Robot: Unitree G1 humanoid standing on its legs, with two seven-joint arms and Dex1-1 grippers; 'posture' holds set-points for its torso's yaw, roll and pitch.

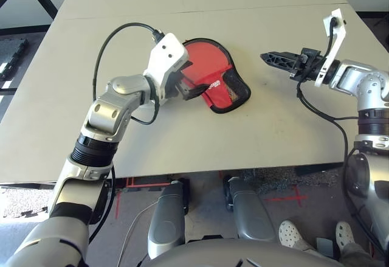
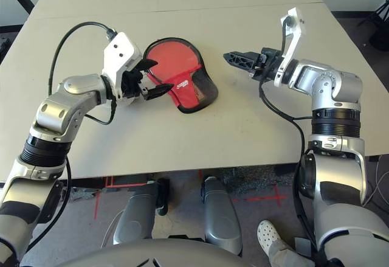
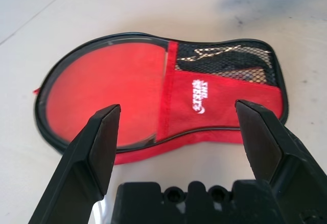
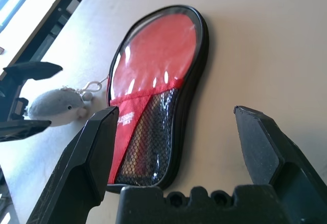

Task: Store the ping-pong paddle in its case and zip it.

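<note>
The red case [image 1: 208, 65] lies flat on the table with its black zipper edging all round and its mesh pocket [image 3: 225, 60] and white logo [image 3: 199, 95] facing up. A glossy red round face [image 4: 156, 48] fills its wide end; I cannot tell whether this is the ping-pong paddle or the case's own panel. Something pale shows through the mesh. My left gripper [image 2: 155, 77] is open at the case's left edge, its fingers [image 3: 102, 132] pointing across the case. To the right of the case, well apart from it, my right gripper [image 2: 227, 55] hangs open above the table and points at it.
A small grey-white plush toy with a clip lies on the table just beyond the case, close to my left gripper. The table's front edge [image 1: 243, 166] runs below the arms. A person's shoes [image 1: 293, 233] stand on the floor at the lower right.
</note>
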